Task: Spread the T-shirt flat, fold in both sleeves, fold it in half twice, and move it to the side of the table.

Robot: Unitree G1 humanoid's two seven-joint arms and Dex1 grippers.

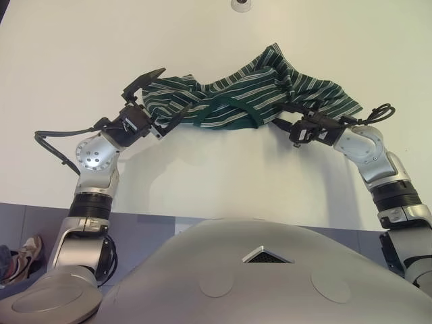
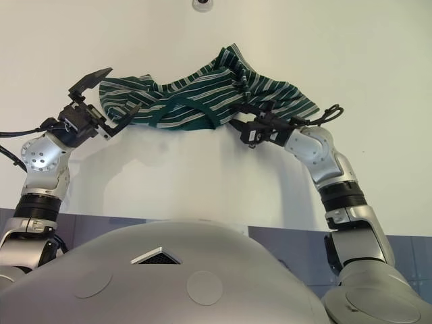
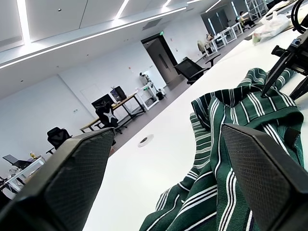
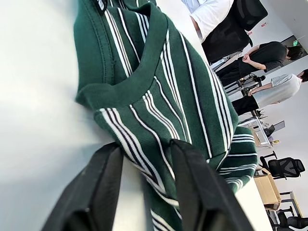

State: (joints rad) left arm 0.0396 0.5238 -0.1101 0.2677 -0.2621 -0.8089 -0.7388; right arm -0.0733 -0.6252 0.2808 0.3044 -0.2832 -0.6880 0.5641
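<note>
The green T-shirt (image 1: 260,84) with white stripes lies crumpled in a heap on the white table (image 1: 202,175). My left gripper (image 1: 159,94) is wide open at the heap's left end, one finger (image 1: 145,75) above the cloth edge and one at its near side. The wrist view shows the T-shirt (image 3: 231,144) just beyond its fingers (image 3: 269,173). My right gripper (image 1: 279,116) is at the heap's near edge, by the collar (image 4: 144,72). Its fingers (image 4: 192,187) stand a little apart, astride a striped fold, with a sliver of table showing beside the cloth.
Bare table (image 2: 175,182) stretches in front of the shirt and on both sides. A round cable port (image 1: 239,4) sits in the table behind the heap. Office chairs and desks (image 3: 115,103) stand far off in the room.
</note>
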